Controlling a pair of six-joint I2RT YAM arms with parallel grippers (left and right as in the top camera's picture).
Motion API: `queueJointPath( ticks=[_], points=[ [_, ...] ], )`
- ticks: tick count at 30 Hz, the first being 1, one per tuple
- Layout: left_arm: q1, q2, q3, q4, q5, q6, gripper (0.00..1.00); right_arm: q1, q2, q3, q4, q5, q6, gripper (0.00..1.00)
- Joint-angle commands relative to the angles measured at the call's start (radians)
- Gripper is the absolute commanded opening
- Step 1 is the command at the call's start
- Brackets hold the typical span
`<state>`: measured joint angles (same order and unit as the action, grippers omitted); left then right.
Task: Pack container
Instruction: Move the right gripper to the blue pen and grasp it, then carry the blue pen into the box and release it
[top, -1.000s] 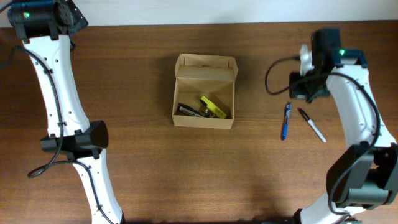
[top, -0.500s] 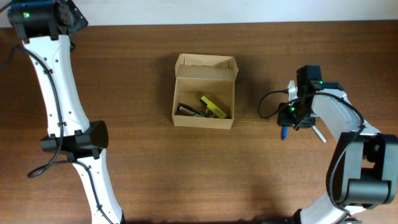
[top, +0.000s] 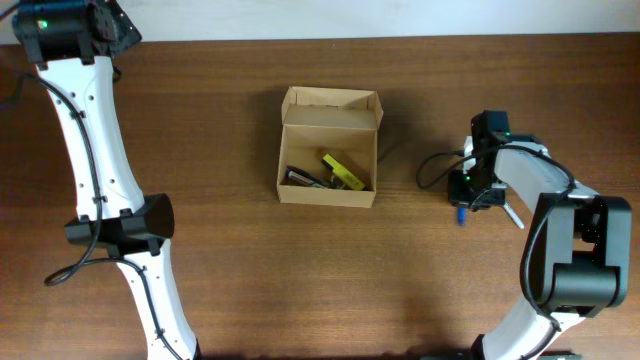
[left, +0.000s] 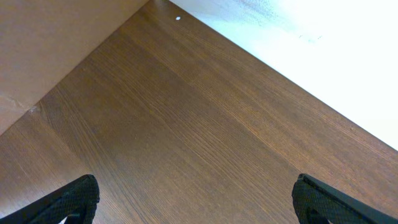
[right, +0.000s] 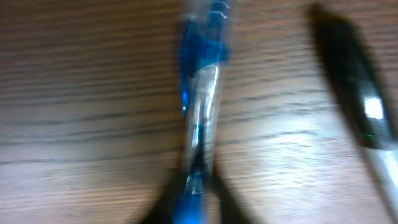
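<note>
The container (top: 328, 150), a small tan cardboard box, stands open at mid-table with its flap lid (top: 331, 108) folded back. Inside lie a yellow item (top: 342, 172) and a dark pen (top: 305, 178). To its right, my right gripper (top: 463, 193) is down at the table, shut on a blue pen (right: 202, 106), with dark fingers on either side of the barrel (right: 193, 193). The pen's tip (top: 460, 213) pokes out below the gripper. My left gripper (left: 196, 205) hangs open over bare wood at the far left back, holding nothing.
A black marker (right: 351, 106) lies on the table just right of the blue pen, close to the right gripper (top: 513, 215). The left arm (top: 90, 150) runs down the left side. The table's back edge meets a white surface (left: 323, 50).
My right gripper came forward and down from the back of the table onto the blue pen and closed on it. The left arm and the container have not moved.
</note>
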<state>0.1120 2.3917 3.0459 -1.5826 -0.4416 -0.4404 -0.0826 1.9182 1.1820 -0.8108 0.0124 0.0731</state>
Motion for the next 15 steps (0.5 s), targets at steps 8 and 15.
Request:
queueJointPath(
  ticks=[8, 15],
  points=[
    [0.007, -0.034, -0.005, -0.002, 0.000, 0.009, 1.00, 0.018, 0.025, 0.115, -0.080, -0.167, -0.071, 0.04],
    [0.007, -0.034, -0.005, -0.002, 0.000, 0.009, 1.00, 0.111, -0.079, 0.519, -0.360, -0.166, -0.215, 0.04]
  ],
)
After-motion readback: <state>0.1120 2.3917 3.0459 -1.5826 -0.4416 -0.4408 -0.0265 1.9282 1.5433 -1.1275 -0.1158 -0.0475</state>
